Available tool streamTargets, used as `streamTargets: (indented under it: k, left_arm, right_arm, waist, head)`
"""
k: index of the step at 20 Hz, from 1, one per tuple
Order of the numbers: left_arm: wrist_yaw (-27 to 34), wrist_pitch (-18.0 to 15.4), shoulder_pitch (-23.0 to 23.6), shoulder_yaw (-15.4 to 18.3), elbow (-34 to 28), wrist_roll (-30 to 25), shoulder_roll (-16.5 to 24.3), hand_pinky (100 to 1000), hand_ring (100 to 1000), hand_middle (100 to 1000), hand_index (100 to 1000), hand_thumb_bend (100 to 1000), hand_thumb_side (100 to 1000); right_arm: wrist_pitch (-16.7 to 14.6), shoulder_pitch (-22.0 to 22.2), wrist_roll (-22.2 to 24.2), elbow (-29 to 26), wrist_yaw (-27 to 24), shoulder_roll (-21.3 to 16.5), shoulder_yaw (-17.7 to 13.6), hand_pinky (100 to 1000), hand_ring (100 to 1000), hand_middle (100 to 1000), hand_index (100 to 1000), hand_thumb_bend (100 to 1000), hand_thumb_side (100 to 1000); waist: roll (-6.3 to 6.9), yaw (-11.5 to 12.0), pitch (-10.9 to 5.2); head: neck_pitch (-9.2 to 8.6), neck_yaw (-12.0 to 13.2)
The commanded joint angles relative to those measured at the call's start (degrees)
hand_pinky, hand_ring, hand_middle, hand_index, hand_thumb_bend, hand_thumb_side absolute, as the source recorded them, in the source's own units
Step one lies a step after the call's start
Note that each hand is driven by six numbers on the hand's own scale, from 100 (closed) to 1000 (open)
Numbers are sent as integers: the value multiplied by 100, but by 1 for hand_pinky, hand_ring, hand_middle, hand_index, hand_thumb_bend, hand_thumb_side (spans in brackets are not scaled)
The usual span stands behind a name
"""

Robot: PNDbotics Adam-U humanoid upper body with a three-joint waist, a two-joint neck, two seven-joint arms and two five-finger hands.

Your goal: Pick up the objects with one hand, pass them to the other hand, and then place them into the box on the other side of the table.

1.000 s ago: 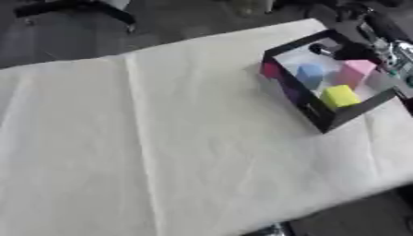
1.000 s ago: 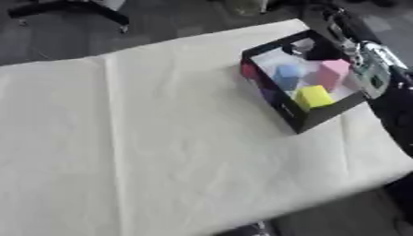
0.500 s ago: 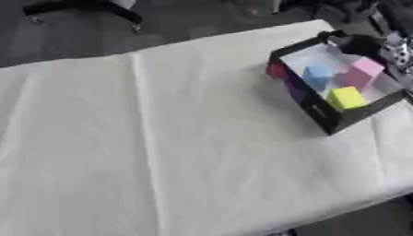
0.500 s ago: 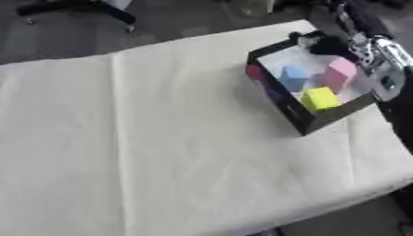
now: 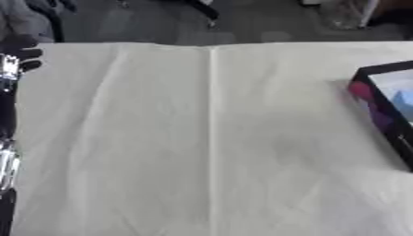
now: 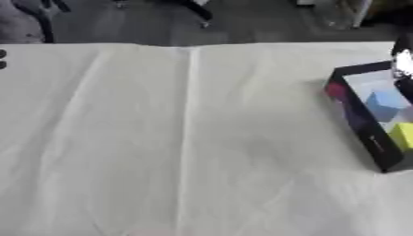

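Note:
A black box (image 6: 361, 131) stands at the table's right edge, cut off by the picture's border. Inside it I see a blue block (image 6: 382, 104) and a yellow block (image 6: 403, 136); the rest of its inside lies out of view. My right hand (image 6: 403, 59) shows only as a blurred bright and dark patch at the box's far right corner. At the table's far left edge is my left hand (image 5: 19, 54), with its silver and black arm (image 5: 6, 161) running down the left border. Neither hand visibly holds anything.
A cream cloth (image 5: 209, 138) with a lengthwise crease covers the table. Dark floor and chair legs (image 5: 202, 7) lie beyond the far edge. A grey shape (image 6: 20, 23) sits at the upper left corner.
The whole picture has shifted, so the camera has moved: the box now sits at the right border and the table lies straight. My left hand has come into view at the left.

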Motion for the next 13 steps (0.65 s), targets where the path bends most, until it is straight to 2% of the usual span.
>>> streamTargets:
  k: [1, 2, 3, 4, 6, 7, 8, 13]
  left_arm:
    - [-199, -53, -14, 10, -94, 248, -63, 773, 745, 714, 776, 360, 866]
    - [-224, -74, 14, 7, -90, 334, -121, 773, 745, 712, 774, 355, 862]
    - [-214, -106, 46, -2, -85, 437, -176, 774, 746, 714, 776, 350, 799]
    - [-190, -142, 89, -23, -72, 526, -223, 774, 748, 716, 779, 367, 873]
    - [-157, -218, 174, -81, -36, 605, -278, 777, 752, 719, 781, 373, 884]
    - [-165, -255, 203, -104, -23, 606, -292, 778, 754, 722, 782, 387, 888]
    - [-178, -293, 232, -121, -6, 596, -310, 781, 759, 728, 785, 390, 902]
    - [-168, -502, 417, -194, 112, 637, -453, 783, 763, 733, 793, 379, 947]
  right_arm:
    - [-100, 80, 282, -228, 96, 456, 88, 826, 496, 703, 651, 272, 527]
    - [-123, 112, 327, -202, 103, 625, 101, 824, 493, 698, 648, 273, 525]
    - [-150, 140, 341, -166, 93, 772, 120, 822, 488, 694, 645, 400, 392]
    - [-180, 176, 350, -120, 77, 887, 154, 822, 484, 692, 643, 276, 524]
    - [-267, 271, 392, -45, 110, 1027, 236, 821, 482, 690, 641, 277, 526]
    - [-312, 304, 413, -19, 145, 1081, 262, 817, 475, 683, 636, 277, 413]
    - [-346, 327, 408, 21, 173, 1145, 271, 817, 473, 678, 635, 283, 527]
    - [-511, 409, 345, 256, 364, 1352, 314, 815, 471, 680, 633, 294, 534]
  waist:
    - [-59, -26, -12]
    - [-59, -36, 0]
    - [-60, -45, 9]
    - [-60, -56, 18]
    - [-55, -69, 27]
    - [-53, -70, 33]
    - [-52, -74, 39]
    - [-53, -89, 52]
  head:
    - [-14, 82]
    - [-14, 69]
    - [-14, 50]
    - [-14, 17]
    - [-14, -52]
    - [-14, -79]
    - [-14, -103]
    - [-14, -260]
